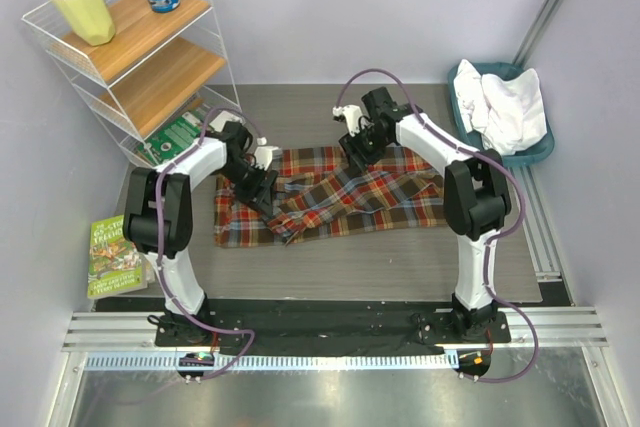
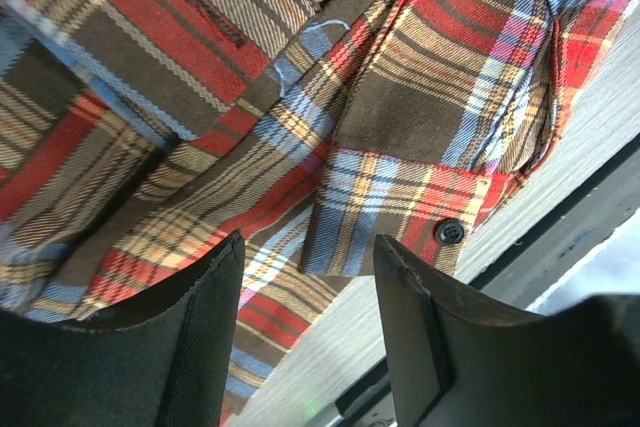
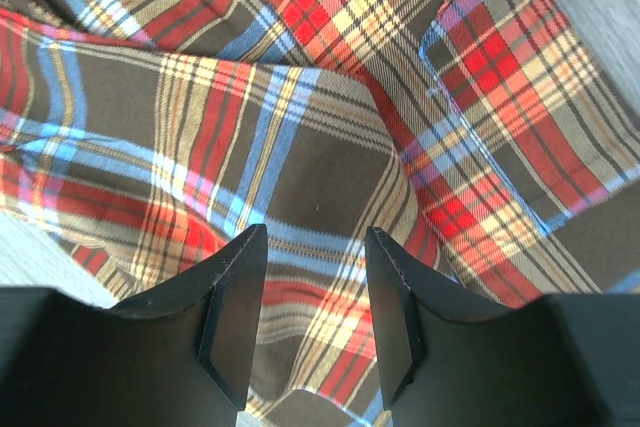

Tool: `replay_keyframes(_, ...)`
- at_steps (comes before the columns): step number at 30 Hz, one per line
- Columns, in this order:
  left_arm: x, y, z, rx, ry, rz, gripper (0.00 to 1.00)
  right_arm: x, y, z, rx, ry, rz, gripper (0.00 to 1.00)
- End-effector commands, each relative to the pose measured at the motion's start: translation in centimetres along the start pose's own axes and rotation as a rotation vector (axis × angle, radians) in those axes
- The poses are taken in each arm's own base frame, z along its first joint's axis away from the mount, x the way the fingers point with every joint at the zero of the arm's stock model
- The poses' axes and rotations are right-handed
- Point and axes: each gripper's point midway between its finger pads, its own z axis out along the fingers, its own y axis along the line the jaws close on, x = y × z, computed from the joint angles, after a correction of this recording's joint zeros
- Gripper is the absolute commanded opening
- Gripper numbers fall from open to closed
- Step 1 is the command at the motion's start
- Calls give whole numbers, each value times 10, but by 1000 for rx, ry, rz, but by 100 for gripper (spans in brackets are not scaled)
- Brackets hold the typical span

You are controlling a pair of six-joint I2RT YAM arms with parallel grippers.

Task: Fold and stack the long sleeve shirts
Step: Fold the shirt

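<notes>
My two arms: white shells, black joints, black fingers.

My left arm (image 1: 203, 160) and right arm (image 1: 432, 139) are built alike, with glossy white link covers set between bulky, rounded black joint housings, and both are bolted to one black base plate (image 1: 330, 322). A thin mauve-grey cable (image 1: 380, 71) runs along each arm from base to wrist. My left gripper (image 2: 308, 247) and right gripper (image 3: 315, 237) have small white bodies in the top view, and each carries two matte black fingers (image 3: 228, 317). These are broad slabs with flat inner faces that taper to slanted tips. The left pair shows a fine grain and a few pale scuffs along the edges.
</notes>
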Motion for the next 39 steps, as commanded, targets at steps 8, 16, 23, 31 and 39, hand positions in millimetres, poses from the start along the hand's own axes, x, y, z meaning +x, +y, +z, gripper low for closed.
replay_keyframes(8,-30,-19,-27,42,-40,13,0,-15,-26,-65,98,-113,-13,50)
replay_keyframes(16,-80,30,-51,-215,-58,37,0,2,-46,-89,119,-113,27,49)
replay_keyframes(23,-74,82,-41,-346,24,-21,18,19,-39,-96,113,-88,28,49)
replay_keyframes(31,-88,55,-95,-388,-214,139,46,65,-15,-90,59,-3,84,46)
replay_keyframes(39,-29,48,-62,-372,0,266,48,122,-25,-57,129,128,136,43)
